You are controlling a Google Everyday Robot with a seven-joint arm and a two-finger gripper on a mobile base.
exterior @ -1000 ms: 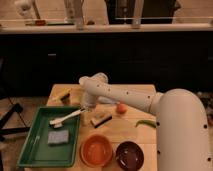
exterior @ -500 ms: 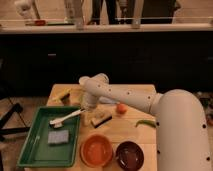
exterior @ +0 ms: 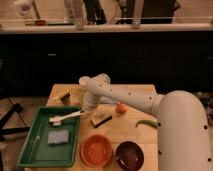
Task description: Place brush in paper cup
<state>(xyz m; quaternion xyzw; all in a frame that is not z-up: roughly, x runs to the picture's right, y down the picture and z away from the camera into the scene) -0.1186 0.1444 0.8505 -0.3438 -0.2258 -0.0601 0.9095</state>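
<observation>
Wooden worktop (exterior: 125, 131), viewed from its front edge. A green tray (exterior: 37, 145) fills the front left corner. The brush (exterior: 67, 117) leans in the far half of the tray, its handle over the right rim. Its bristle head is toward the left edge and its slim white handle runs right, ending close to the tray's far right corner. A grey-blue sponge (exterior: 58, 136) sits in the tray just in front of the brush, apart from it. The white arm (exterior: 130, 97) reaches in from the right front corner across the middle of the worktop and bends down near the tray. The gripper (exterior: 88, 106) hangs just off the tray's far right corner, beside the handle end of the brush; contact cannot be told, nor whether it is spread or closed. A black-and-white scrubber (exterior: 100, 118) lies just right of the gripper. An orange fruit (exterior: 120, 107) sits mid-worktop, and a green chili (exterior: 146, 122) lies toward the right edge. An orange bowl (exterior: 96, 150) and a dark bowl (exterior: 129, 155) stand side by side along the front edge. A yellow-and-black item (exterior: 62, 94) lies near the far left corner.
</observation>
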